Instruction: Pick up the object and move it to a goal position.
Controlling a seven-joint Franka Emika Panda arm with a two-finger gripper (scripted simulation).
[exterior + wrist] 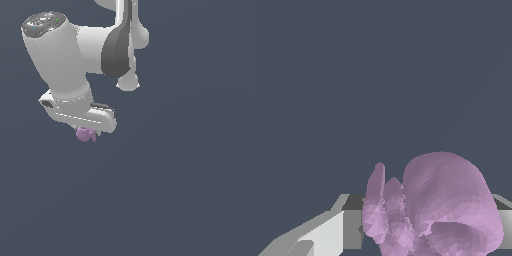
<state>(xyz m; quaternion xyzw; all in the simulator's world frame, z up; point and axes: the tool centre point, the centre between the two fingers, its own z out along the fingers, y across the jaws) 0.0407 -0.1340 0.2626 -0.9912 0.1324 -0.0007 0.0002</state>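
Observation:
The object (85, 134) is a small lumpy mauve blob that peeks out from under the white hand of my gripper (88, 129) in the exterior view; the fingers themselves are hidden there by the hand. In the wrist view the object (441, 210) looms large and fills the gap between the two grey-white fingers (326, 232), touching both. My gripper (428, 227) is shut on the object. Whether the object rests on the ground or hangs above it cannot be told.
The white arm (60, 55) with its dark joint (117, 47) fills the upper part of the exterior view towards its left. All around is a plain dark blue-grey ground (190, 190) with no other objects or marker in sight.

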